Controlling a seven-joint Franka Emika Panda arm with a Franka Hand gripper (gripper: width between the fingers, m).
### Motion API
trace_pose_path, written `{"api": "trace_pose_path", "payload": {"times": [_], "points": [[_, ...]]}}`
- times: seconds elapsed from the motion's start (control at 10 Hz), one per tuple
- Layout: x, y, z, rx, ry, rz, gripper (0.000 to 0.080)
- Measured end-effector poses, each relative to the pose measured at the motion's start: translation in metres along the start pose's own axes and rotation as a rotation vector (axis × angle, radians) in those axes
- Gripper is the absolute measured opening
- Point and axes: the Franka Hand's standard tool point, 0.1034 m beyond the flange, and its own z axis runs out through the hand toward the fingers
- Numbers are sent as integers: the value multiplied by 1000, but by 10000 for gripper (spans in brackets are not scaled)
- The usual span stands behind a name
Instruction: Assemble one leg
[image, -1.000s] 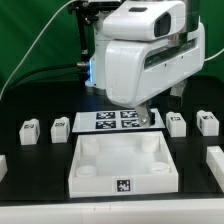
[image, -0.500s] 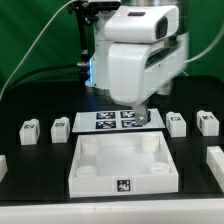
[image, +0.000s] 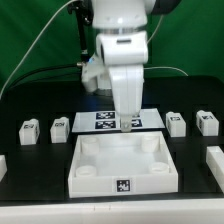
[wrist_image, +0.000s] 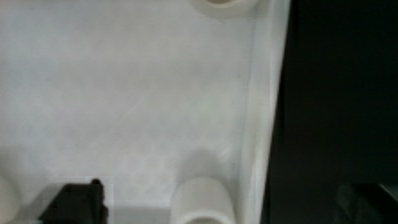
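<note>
We see the jaws hanging low over the far rim of the big white panel, just in front of the marker board. They are spread wide and hold nothing. The wrist view shows this: two dark fingertips are set far apart, one over the panel's pale floor and the other over the black counter. The panel's rim and a round white post lie between them.

Four legs stand on the counter, all well apart from the jaws. To the exterior view's right of the jaws are the inner right leg and, beyond it, the outer right leg. To the exterior view's left are the inner left leg and the outer left leg. Each turns a tagged face toward the exterior camera. They are too small for us to tell their long axis.

Between the jaws and either inner leg lie the ends of the marker board and a strip of counter. A white piece sits further toward the exterior camera than the right legs, at the counter's edge.

The legs appear only in the exterior view, while the spread of the jaws is plain only in the wrist view.
</note>
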Motion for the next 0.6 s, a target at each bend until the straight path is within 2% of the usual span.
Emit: {"api": "trace_pose_path", "payload": {"times": [0.3, 0.5, 0.6], "points": [[-1, -2, 36, 40, 18, 15, 650], [-3, -2, 38, 43, 19, 21, 650], [-3, -2, 38, 44, 19, 21, 535]]}}
